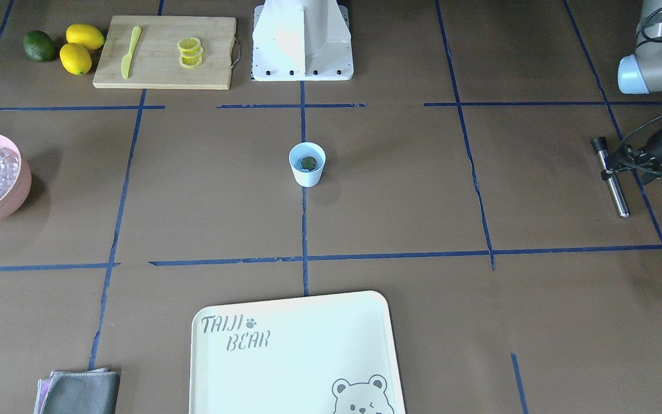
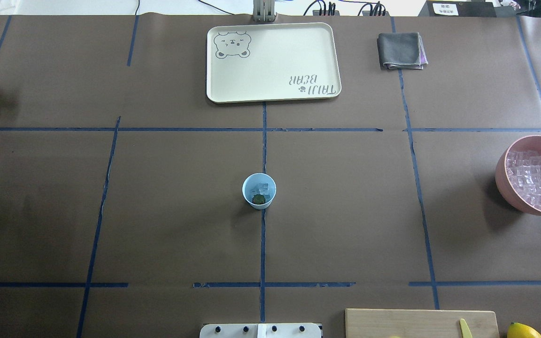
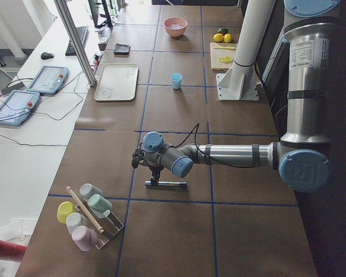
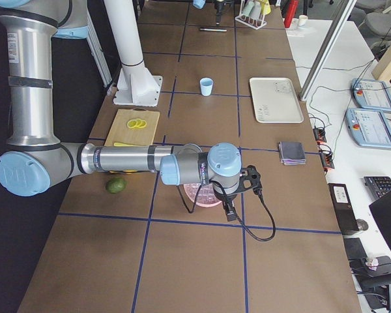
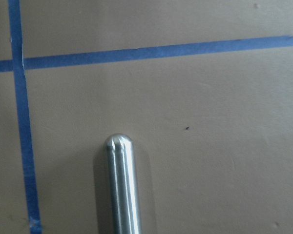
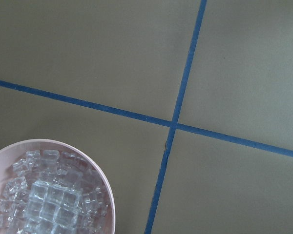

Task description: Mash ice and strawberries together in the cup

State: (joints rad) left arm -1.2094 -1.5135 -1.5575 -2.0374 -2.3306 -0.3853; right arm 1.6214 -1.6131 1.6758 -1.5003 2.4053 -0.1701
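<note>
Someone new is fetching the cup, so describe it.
Find the cream bear tray on the side opposite the robot's white base. Along the blue tape line from it, mid-table, stands the cup. It is small and pale blue, unlike the big pink bowl.

Brown desk (image 2: 345,211) gridded with blue tape lines (image 2: 262,244). Pale-blue cup (image 1: 307,172), dark green top of the strawberry (image 1: 308,163) inside. Pink bowl (image 2: 503,173) of clear, whitish ice (image 2: 536,180). Cream tray (image 2: 275,89) printed with grey bear and lettering. Yellow lemons (image 1: 85,36), dark green lime (image 1: 39,46), grey cloth (image 2: 398,49).
</note>
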